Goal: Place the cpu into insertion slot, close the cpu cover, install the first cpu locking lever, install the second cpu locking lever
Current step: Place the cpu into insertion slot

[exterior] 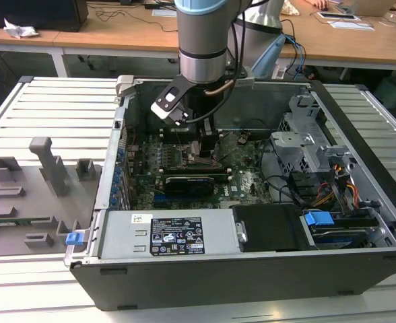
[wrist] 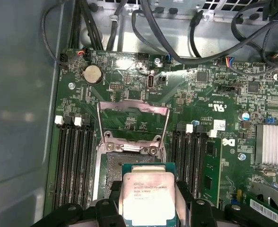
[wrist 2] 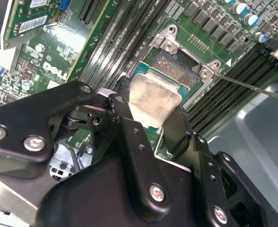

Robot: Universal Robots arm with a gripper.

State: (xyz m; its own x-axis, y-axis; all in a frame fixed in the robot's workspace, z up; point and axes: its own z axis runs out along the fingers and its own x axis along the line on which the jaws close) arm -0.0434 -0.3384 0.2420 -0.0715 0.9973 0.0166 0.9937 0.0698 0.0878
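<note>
The cpu point(wrist: 147, 198) hangs over the insertion slot point(wrist: 113, 165).

A robotics lab: opened computer case point(exterior: 252, 276) on a slatted metal bench point(exterior: 56, 111), cluttered wooden desks point(exterior: 117, 37) behind.

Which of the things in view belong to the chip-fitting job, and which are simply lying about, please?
Part of the job: chip, held in the gripper at the socket; open cover frame; thin locking lever.
Just lying about: coin battery; memory slots; cables; heat sink; grey blocks.
</note>
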